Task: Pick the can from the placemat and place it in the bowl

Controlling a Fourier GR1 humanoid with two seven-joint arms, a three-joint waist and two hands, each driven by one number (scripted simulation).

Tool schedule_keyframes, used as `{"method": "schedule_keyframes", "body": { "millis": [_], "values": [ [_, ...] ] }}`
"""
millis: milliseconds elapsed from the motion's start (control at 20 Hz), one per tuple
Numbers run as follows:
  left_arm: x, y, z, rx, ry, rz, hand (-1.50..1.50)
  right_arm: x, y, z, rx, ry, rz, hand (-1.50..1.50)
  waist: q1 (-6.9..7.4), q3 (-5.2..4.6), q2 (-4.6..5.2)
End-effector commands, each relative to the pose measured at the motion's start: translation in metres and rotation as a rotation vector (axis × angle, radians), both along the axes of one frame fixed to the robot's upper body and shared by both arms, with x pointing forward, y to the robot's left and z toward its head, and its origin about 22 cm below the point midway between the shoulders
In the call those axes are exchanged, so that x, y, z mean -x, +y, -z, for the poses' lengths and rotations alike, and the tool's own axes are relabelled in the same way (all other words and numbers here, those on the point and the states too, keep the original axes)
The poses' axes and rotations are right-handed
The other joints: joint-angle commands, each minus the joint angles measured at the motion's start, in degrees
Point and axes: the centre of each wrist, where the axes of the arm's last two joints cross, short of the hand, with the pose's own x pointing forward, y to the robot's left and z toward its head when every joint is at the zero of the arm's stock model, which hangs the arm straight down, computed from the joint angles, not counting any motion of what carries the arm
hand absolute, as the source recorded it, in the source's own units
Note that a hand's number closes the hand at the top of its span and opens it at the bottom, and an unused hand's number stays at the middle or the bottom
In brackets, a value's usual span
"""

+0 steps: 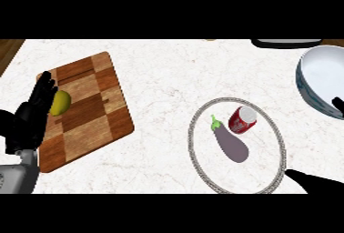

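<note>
The red can [242,119] stands upright on the round placemat [255,169] just beside an eggplant [232,145], the bowl [322,73] up to the right, the right hand [317,183] mostly cut off, its state impossible to tell, the left hand [30,119] resting open by the cutting board [94,109].

I see bare marble counter [282,91] between the round grey-rimmed placemat [191,136] and white bowl [322,68]. A purple eggplant [232,144] lies just beside the red can [242,119].
</note>
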Motion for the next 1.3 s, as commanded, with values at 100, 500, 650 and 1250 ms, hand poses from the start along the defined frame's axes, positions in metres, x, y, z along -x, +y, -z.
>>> {"method": "schedule_keyframes", "body": {
  "millis": [100,500,650,1250],
  "values": [
    [-0.003,-0.02,-0.005,0.01,0.003,0.022,0.0,-0.021,-0.001,-0.046,0.055,0.052,0.013,-1.5,1.07,0.04,0.26],
    [0.005,-0.019,0.006,-0.003,0.007,0.024,0.0,-0.066,0.006,-0.088,0.234,0.352,-0.056,-1.5,1.98,-0.07,0.37],
    [0.0,-0.017,0.005,0.008,0.004,0.039,0.0,-0.102,0.011,-0.072,0.221,0.456,-0.071,-1.5,2.36,-0.02,0.64],
    [-0.003,-0.014,-0.004,0.001,0.014,0.038,0.0,-0.155,0.038,-0.031,0.282,0.826,-0.205,-1.5,1.9,0.0,0.56]
  ]
}}
